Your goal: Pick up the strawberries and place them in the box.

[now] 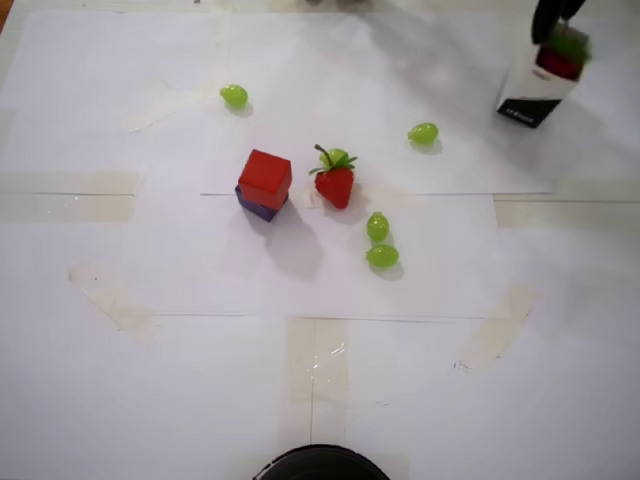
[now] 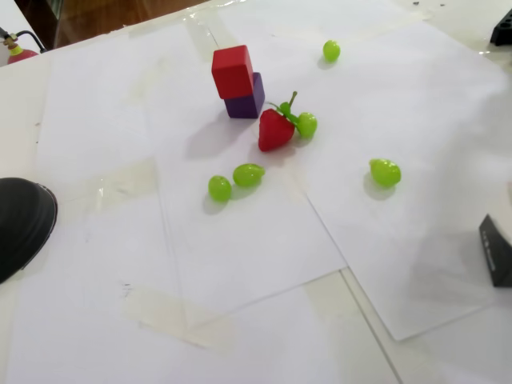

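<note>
One toy strawberry (image 1: 335, 184) lay on the paper-covered worktop (image 1: 150, 380) just to the right of the red cube (image 1: 265, 178) in the overhead view, its green stem pointing up and slightly toward the cube and a green grape (image 1: 338, 156) touching its leafy top. The red cube sat on top of a purple block (image 1: 256, 206). The white box (image 1: 535, 88) stood well to the upper right of the red cube, near the top right corner of the overhead view, its black base band toward the cube; red and green showed at its mouth, though blur kept the contents unclear. In the fixed view only a dark corner of the box (image 2: 498, 260) showed at the right edge. A dark part of the arm (image 1: 553, 14) reached in above the box, with the fingers at its mouth, but their state could not be told. Two grapes (image 1: 380, 241) lay touching below and right of the cube, one grape (image 1: 423, 132) farther right, and another grape (image 1: 234, 95) above the cube.
</note>
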